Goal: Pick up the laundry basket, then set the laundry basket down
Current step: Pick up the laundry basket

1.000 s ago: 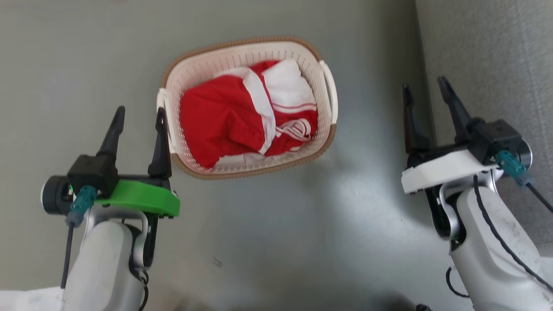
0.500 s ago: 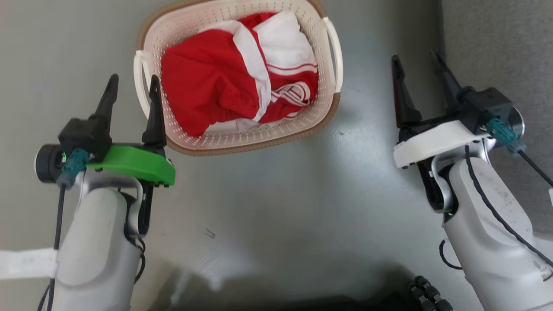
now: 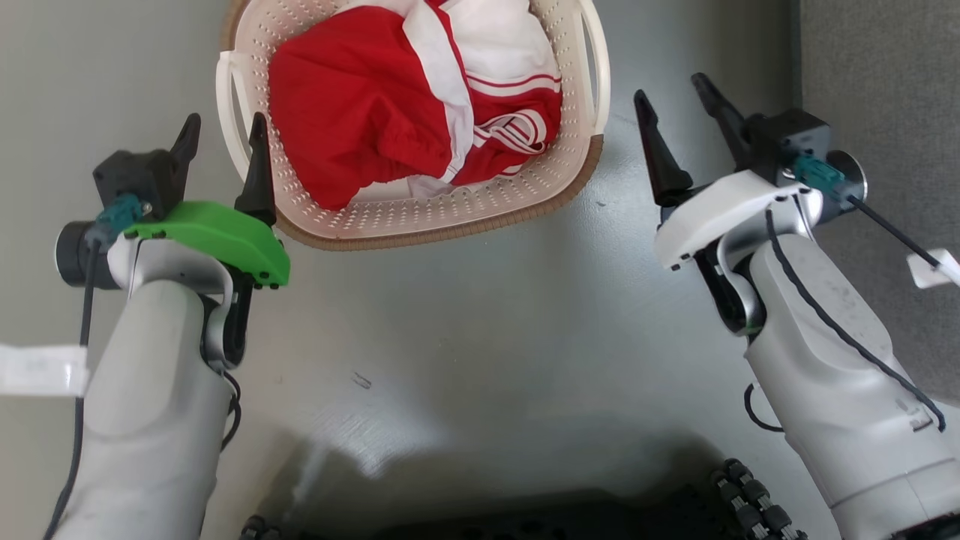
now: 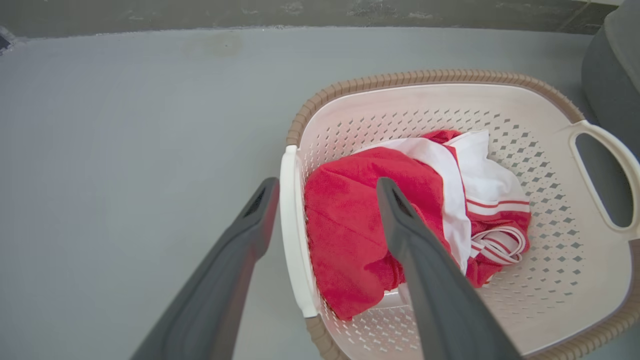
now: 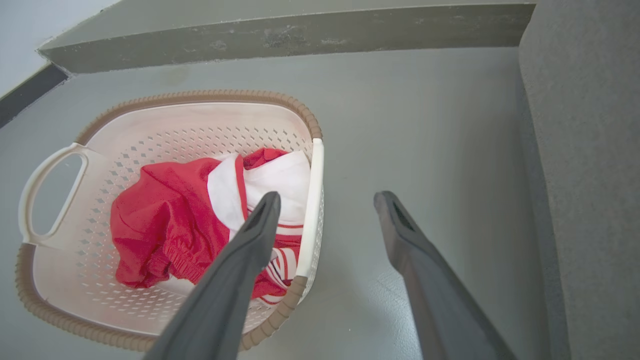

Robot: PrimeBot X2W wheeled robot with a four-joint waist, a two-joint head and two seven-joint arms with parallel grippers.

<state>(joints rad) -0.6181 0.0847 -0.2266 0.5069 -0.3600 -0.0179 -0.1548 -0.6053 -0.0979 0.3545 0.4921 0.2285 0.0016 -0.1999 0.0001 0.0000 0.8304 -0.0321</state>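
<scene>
Cream-white plastic under a brown rim: the laundry basket [image 3: 420, 214] sits on the grey floor [image 3: 480, 337] ahead of both your claws in the head view, loaded with red-and-white clothing [image 3: 360, 112]. Your left claw [image 3: 226, 120] stands with its fingers spread wide at the basket's near corner. Its inner finger is drawn against the perforated wall and its outer one is over bare floor. Your right claw [image 3: 668, 85], equally wide, hangs off the basket's opposite side, with a strip of floor between its inner finger and the rim. A grey textured surface [image 3: 877, 60] runs along beyond its outer finger.

Left wrist view: the basket's white side handle [image 4: 295, 240] lies in the gap between the two spread fingers, nearer the outer one. The inner finger reaches over the red cloth inside, and the outer one is over floor. You cannot tell from here whether either finger touches the plastic. The claw grips nothing.

Right wrist view: the second white handle [image 5: 311, 210] shows between this claw's fingers, close to the inner finger, which crosses over the clothing. The outer finger is over open floor, with the grey textured surface beyond it. The fingers stand well apart, gripping nothing.
</scene>
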